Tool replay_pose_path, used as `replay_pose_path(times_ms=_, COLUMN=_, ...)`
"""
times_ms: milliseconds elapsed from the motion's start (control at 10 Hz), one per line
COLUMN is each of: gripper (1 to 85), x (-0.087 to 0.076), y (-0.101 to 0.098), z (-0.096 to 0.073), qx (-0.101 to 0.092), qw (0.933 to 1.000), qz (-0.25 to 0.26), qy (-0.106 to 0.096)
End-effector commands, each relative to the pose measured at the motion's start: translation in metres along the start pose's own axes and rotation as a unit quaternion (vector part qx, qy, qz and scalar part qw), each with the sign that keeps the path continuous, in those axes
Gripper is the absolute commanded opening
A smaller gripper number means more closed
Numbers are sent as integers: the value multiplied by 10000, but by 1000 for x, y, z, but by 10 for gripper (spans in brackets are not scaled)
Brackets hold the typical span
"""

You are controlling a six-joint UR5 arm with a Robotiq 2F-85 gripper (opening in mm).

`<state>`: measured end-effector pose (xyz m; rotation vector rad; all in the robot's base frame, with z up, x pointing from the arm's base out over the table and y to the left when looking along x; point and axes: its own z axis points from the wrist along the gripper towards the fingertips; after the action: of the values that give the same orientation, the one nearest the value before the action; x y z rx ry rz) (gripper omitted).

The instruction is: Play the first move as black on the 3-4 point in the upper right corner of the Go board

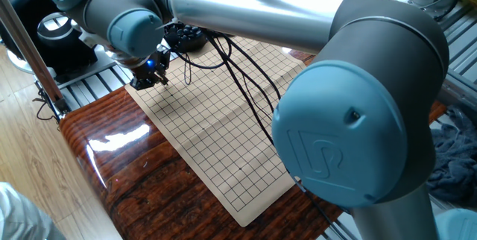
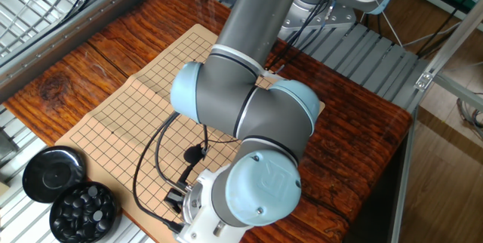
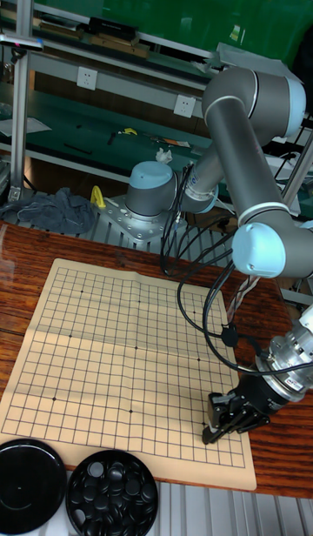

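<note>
Glossy reddish wooden table carries the paper Go board; the fingertips stand over the board's corner.

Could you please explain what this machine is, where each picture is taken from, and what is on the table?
This is a jointed robot arm with a two-finger gripper at its tip. Two cameras look down at the table from opposite sides; a third, taller picture faces it from the front. On the table lies a paper Go board, its grid bare of stones. Beside it sit a bowl of black stones and its lid. The gripper hovers low over a corner of the board; whether it holds a stone is too small to tell.
</note>
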<state>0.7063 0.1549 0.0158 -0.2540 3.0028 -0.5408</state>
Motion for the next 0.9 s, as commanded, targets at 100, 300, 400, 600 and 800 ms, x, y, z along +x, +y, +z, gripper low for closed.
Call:
replay_pose_path(times_ms=100, gripper=13, x=8, y=2, z=1, qx=-88, qw=9999, qz=12, qy=144)
replay_pose_path(times_ms=300, gripper=13, x=13, y=0, z=1, qx=-41, qw=9997, qz=30, qy=244)
replay_pose_path(times_ms=400, gripper=13, x=13, y=0, z=1, qx=-39, qw=9997, qz=45, qy=237)
replay_pose_path(times_ms=600, gripper=13, x=11, y=-1, z=2, qx=-19, qw=9998, qz=43, qy=201)
replay_pose_path(times_ms=800, gripper=13, x=8, y=-2, z=2, qx=-3, qw=9999, qz=57, qy=149)
